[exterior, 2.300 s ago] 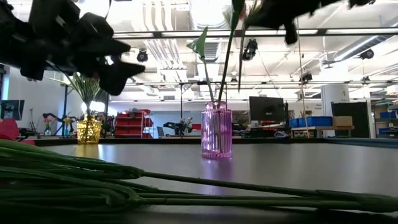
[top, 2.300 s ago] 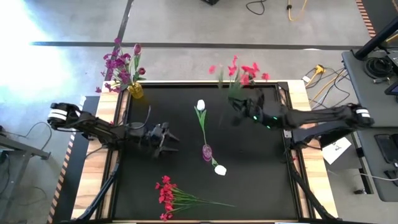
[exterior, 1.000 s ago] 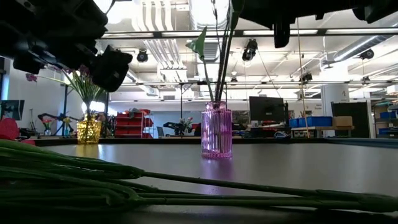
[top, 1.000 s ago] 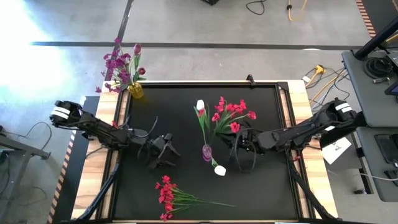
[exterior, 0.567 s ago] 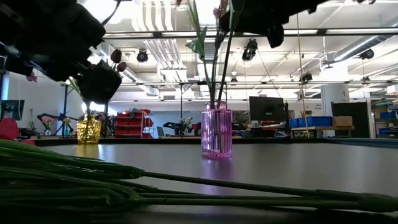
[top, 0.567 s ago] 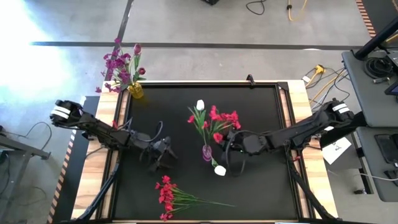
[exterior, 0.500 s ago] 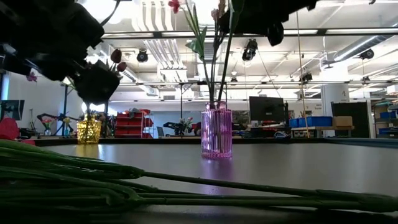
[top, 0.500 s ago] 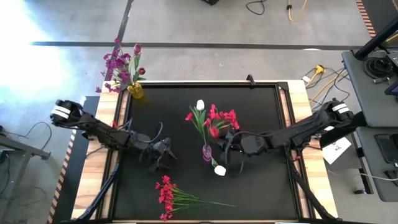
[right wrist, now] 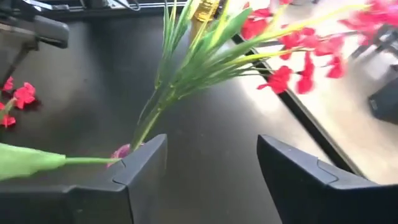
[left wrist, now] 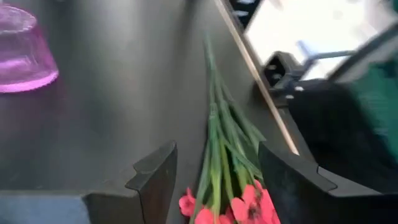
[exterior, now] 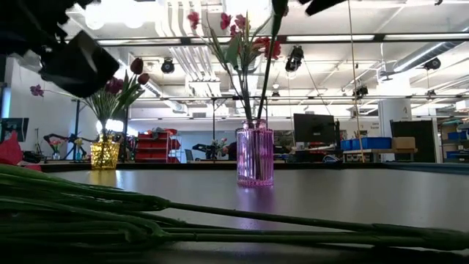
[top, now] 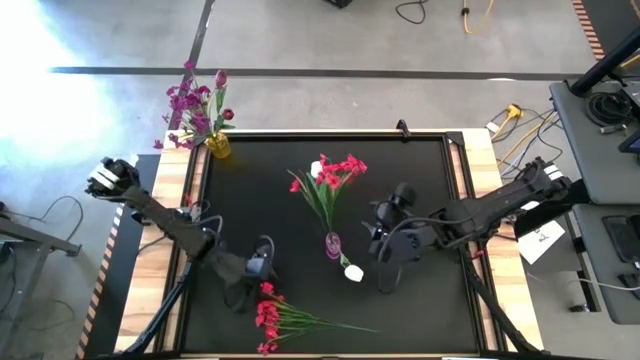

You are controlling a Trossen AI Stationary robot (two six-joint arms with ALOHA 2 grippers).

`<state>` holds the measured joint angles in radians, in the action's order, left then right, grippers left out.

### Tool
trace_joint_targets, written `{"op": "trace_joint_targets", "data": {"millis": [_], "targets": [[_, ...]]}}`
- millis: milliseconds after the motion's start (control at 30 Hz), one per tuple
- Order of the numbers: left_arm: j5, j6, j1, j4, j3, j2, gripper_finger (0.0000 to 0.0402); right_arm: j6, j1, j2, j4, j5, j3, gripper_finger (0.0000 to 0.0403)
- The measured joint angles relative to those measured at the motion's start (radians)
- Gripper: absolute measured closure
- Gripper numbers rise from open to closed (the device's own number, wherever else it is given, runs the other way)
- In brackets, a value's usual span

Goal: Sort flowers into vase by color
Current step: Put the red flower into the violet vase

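A pink glass vase (top: 332, 243) stands mid-table. It holds a red flower cluster (top: 335, 170) on green stems (right wrist: 163, 93) and a white bud (top: 354, 272) that droops toward the near edge. My right gripper (top: 374, 238) stands open just right of the vase with nothing between its fingers. A second red bunch (top: 268, 312) lies flat near the front edge, its stems (left wrist: 214, 155) running rightward. My left gripper (top: 260, 280) hovers open over that bunch's bloom end, a finger on either side of the stems.
A yellow vase (top: 217, 146) with purple flowers (top: 190, 105) stands at the table's far left corner. The black mat has a wooden border (top: 485, 170) on both sides. Cables and a bench lie beyond the right edge.
My right gripper carried the red cluster left to the pink vase, opened and let go, then drew back a little to the right. The cluster now stands in the vase, leaning far-left. My left gripper has moved toward the near edge and down over the lying red bunch.
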<state>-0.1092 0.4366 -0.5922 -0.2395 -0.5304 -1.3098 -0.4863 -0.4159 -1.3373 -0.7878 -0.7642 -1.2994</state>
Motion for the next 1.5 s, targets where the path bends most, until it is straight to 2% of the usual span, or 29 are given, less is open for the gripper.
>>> {"op": "trace_joint_targets", "data": {"millis": [100, 233, 400, 533, 633, 833, 933, 1033, 1167, 1267, 1300, 1433, 1500], "targets": [[-0.089, 0.051, -0.048, 0.021, -0.075, -0.068, 0.0192, -0.055, -0.048, 0.000, -0.084, -0.049, -0.032, 0.0146], [-0.092, 0.131, -0.096, 0.026, -0.168, -0.185, 0.0183, -0.127, -0.128, 0.000, -0.117, -0.075, -0.034, 0.0128], [-0.118, 0.199, -0.141, 0.048, -0.308, -0.339, 0.0151, -0.245, -0.242, -0.003, -0.122, -0.077, -0.015, 0.0112], [-0.156, 0.263, -0.161, 0.249, -0.444, -0.458, 0.0123, -0.351, -0.349, -0.034, -0.120, -0.076, 0.000, 0.0104], [-0.200, 0.344, -0.160, 0.442, -0.525, -0.542, 0.0116, -0.422, -0.419, -0.083, -0.113, -0.076, 0.001, 0.0101], [-0.242, 0.384, -0.162, 0.457, -0.576, -0.665, 0.0126, -0.550, -0.509, -0.232, -0.099, -0.072, 0.000, 0.0099], [-0.273, 0.405, -0.162, 0.485, -0.597, -0.699, 0.0145, -0.585, -0.523, -0.309, -0.095, -0.038, -0.011, 0.0099], [-0.294, 0.416, -0.162, 0.522, -0.619, -0.709, 0.0187, -0.585, -0.522, -0.366, -0.095, -0.013, -0.026, 0.0099], [-0.374, 0.384, -0.162, 0.607, -0.678, -0.711, 0.0281, -0.539, -0.505, -0.401, -0.098, 0.014, -0.042, 0.0105], [-0.471, 0.285, -0.156, 0.752, -0.738, -0.718, 0.0365, -0.526, -0.489, -0.399, -0.097, 0.039, -0.043, 0.0115], [-0.502, 0.253, -0.152, 0.793, -0.762, -0.720, 0.0382, -0.527, -0.487, -0.397, -0.097, 0.042, -0.042, 0.0119], [-0.657, 0.137, -0.143, 0.953, -0.881, -0.714, 0.0381, -0.534, -0.486, -0.394, -0.093, 0.065, -0.040, 0.0136], [-0.692, -0.016, -0.142, 0.971, -0.928, -0.719, 0.0383, -0.550, -0.486, -0.394, -0.094, 0.069, -0.038, 0.0144]]}}
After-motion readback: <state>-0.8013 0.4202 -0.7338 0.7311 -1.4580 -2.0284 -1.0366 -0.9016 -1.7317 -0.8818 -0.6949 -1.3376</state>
